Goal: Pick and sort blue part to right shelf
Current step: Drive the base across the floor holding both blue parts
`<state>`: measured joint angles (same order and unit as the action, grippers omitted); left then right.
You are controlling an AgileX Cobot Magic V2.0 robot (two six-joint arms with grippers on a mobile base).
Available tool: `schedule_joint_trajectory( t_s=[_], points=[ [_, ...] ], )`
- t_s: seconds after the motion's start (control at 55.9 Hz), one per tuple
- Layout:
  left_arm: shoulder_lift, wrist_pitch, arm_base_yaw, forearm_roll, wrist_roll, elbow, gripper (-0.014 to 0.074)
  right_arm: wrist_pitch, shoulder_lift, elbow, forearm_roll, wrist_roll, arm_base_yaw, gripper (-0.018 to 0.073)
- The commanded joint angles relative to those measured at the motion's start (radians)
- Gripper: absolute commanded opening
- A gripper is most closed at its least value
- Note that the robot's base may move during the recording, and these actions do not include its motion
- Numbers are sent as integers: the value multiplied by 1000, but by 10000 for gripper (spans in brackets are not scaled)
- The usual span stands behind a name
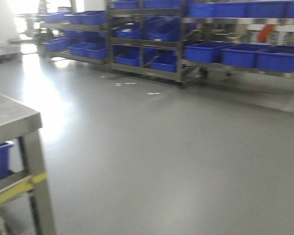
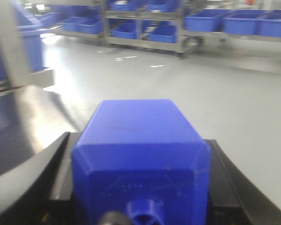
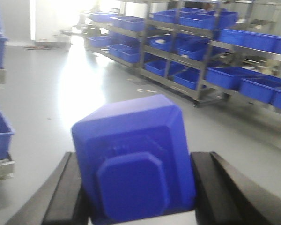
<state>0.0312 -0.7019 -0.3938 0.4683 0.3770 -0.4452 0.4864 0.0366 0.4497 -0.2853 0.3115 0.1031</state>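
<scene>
My left gripper [image 2: 140,187] is closed onto a blue part [image 2: 139,140], which sits squarely between its black fingers [image 2: 61,173]. My right gripper [image 3: 136,199] clamps a second blue part [image 3: 131,150], tilted between its fingers. Across the grey floor [image 1: 161,147] I see metal shelves [image 1: 143,44] loaded with blue bins [image 1: 240,55]. A steel table [image 1: 10,120] corner sits near left.

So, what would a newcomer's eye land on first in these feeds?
A blue part fills the left wrist view, clamped in the left end effector, and a second blue part sits the same way in the right end effector. In the front view, metal shelves lined with blue bins run along the far side of a shiny grey floor.
</scene>
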Motion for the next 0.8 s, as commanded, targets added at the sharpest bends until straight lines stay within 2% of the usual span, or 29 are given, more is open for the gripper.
schedule_joint_trajectory(
  t_s=[0.0,0.787],
  points=[
    [17,84,-4,18,8,-26,376,-92,14,26,-6,1,-1,69],
    [17,84,-6,18,8,-26,376,-92,14,26,-6,1,-1,69]
  ],
)
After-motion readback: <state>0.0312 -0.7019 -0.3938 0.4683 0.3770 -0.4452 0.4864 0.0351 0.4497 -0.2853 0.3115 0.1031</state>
